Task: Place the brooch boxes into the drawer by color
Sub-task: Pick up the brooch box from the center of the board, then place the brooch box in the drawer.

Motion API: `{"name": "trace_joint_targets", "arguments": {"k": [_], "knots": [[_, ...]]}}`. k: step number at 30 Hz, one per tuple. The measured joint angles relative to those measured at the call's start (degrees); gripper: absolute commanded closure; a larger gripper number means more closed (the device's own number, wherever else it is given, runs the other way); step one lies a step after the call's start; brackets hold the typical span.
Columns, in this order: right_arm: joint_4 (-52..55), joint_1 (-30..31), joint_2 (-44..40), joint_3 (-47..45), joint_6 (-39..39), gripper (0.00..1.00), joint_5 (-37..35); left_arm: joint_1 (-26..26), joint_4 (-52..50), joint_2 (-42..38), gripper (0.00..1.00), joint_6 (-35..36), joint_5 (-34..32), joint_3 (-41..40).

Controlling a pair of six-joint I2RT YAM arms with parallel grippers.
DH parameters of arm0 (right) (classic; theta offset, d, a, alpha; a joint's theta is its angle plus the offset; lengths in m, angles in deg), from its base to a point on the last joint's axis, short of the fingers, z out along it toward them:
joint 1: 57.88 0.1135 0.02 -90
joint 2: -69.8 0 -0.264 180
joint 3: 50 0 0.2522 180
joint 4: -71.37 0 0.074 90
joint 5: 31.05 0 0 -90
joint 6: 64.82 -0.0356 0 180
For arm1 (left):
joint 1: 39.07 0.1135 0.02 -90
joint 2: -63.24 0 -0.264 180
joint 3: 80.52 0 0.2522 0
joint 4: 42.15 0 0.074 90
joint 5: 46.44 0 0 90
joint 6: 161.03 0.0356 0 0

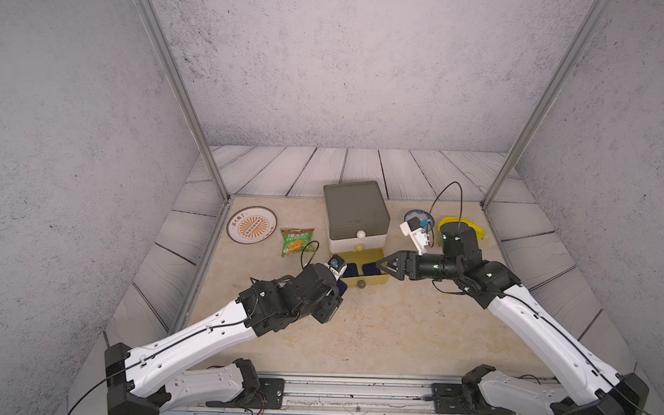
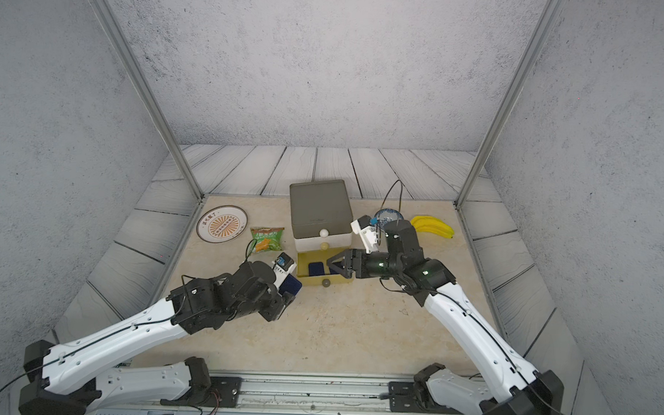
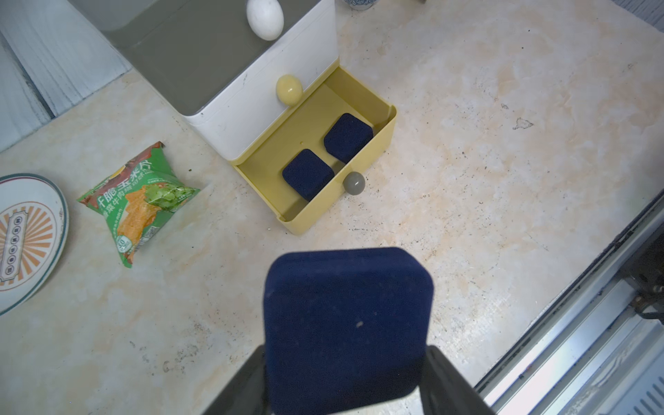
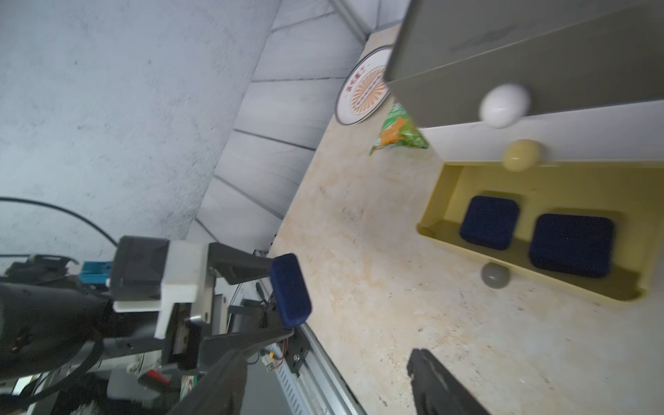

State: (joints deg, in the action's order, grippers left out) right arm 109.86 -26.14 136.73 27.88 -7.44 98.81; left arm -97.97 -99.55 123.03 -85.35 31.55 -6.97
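The navy box (image 3: 346, 323) is clamped in the left gripper (image 3: 345, 373), whose fingers (image 3: 443, 381) press on two opposite edges, the broad face turned to the wrist camera. It is short of the drawer (image 3: 298, 133), which lies just ahead of this gripper, pulled out from the bottom of the chest (image 1: 355, 209). Two more navy boxes (image 3: 308, 174) (image 3: 347, 137) lie flat inside the drawer, side by side and apart, behind the front wall with its grey knob (image 3: 354, 183).

Across the drawer from the left gripper is the right gripper (image 1: 379, 267), its tips over the drawer's end in both top views. Its fingers (image 4: 436, 384) stand apart with nothing between them.

To the left gripper's left, beside the chest, lie a snack packet (image 3: 138, 204) and, farther out, a plate (image 3: 28, 237). Behind the right gripper are a bowl (image 2: 389, 216) and a banana (image 2: 432, 227).
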Motion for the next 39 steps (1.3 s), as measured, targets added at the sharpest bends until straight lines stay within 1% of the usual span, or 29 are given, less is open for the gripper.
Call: {"name": "trace_joint_targets", "arguments": {"k": [4,11,17,23,29,31,34,35,37,39], "knots": [[-1.22,3.61,5.03,1.64,-0.55,0.39,1.03,0.00,-0.33,-1.27,0.43,0.83,0.04,-0.11],[-2.47,8.46,11.96,3.52,-1.92,0.42,2.03,0.02,-0.37,-1.75,0.43,1.44,0.90,-0.11],[-4.55,10.75,14.40,4.81,-3.19,0.44,3.37,0.02,-0.37,-1.75,0.43,1.51,1.16,-0.11],[-5.57,12.37,16.72,5.90,-3.58,0.49,4.11,0.02,-0.37,-1.75,0.43,1.77,1.25,-0.11],[-5.77,13.16,18.16,5.90,-3.89,0.49,5.70,0.07,-0.35,-2.10,0.43,1.97,1.25,-0.11],[-5.84,13.22,18.29,5.90,-3.89,0.56,6.49,0.24,-0.35,-2.12,0.43,2.08,1.27,-0.11],[-5.90,13.25,18.53,5.90,-3.98,0.72,6.91,0.39,-0.42,-2.25,0.43,2.12,1.29,-0.11],[-6.12,13.16,18.67,5.90,-3.54,0.79,7.34,0.39,-0.44,-2.27,0.42,2.05,1.42,-0.11],[-6.29,13.14,18.73,5.90,-2.43,0.88,7.82,0.63,-0.61,-2.54,0.41,2.01,2.21,-0.11],[-6.43,13.16,18.75,5.90,-2.27,0.93,8.04,0.66,-0.74,-2.75,0.39,2.03,2.32,-0.11]]}}
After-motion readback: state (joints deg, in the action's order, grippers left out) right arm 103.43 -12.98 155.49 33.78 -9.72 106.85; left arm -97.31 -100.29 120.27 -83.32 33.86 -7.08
